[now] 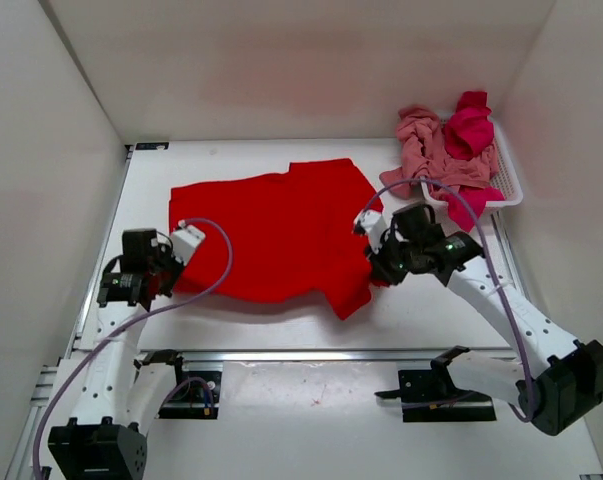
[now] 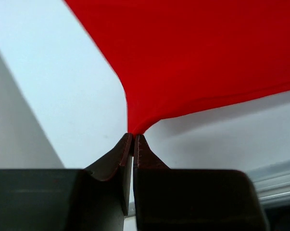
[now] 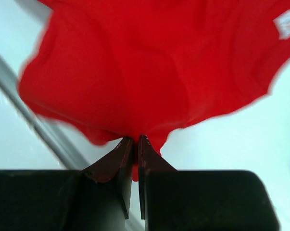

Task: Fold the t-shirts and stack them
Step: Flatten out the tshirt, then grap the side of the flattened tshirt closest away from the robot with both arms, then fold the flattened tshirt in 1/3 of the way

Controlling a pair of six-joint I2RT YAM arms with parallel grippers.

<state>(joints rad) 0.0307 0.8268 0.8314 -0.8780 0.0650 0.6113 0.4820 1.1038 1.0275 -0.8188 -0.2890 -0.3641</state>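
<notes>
The bright red t-shirt (image 1: 276, 235) lies spread across the middle of the bench (image 1: 431, 310), only a short way from the far edge and reaching nearly to the metal rail (image 1: 331, 355) along the near edge. Its lower right part ends in a loose point towards the near edge.

The left gripper (image 2: 133, 137) is at the shirt's left edge, on the left side of the bench. Its jaws are pressed together on a small pinch of the red cloth, which draws up into a narrow peak at the fingertips and casts a shadow on the white surface beneath. The right gripper (image 3: 133, 139) is at the shirt's right edge. Its jaws are likewise clamped on a gathered fold of red fabric, which fans out in soft ripples away from the fingers. A small white label (image 3: 284, 23) shows on the cloth at the upper right of the right wrist view.

At the far right corner sits a white mesh basket (image 1: 509, 180). The dusty salmon pink t-shirt (image 1: 426, 150) is crumpled in it and spills over its left rim. The crimson-magenta t-shirt (image 1: 468, 130) is bunched on top, with part of it showing at the basket's near end.
</notes>
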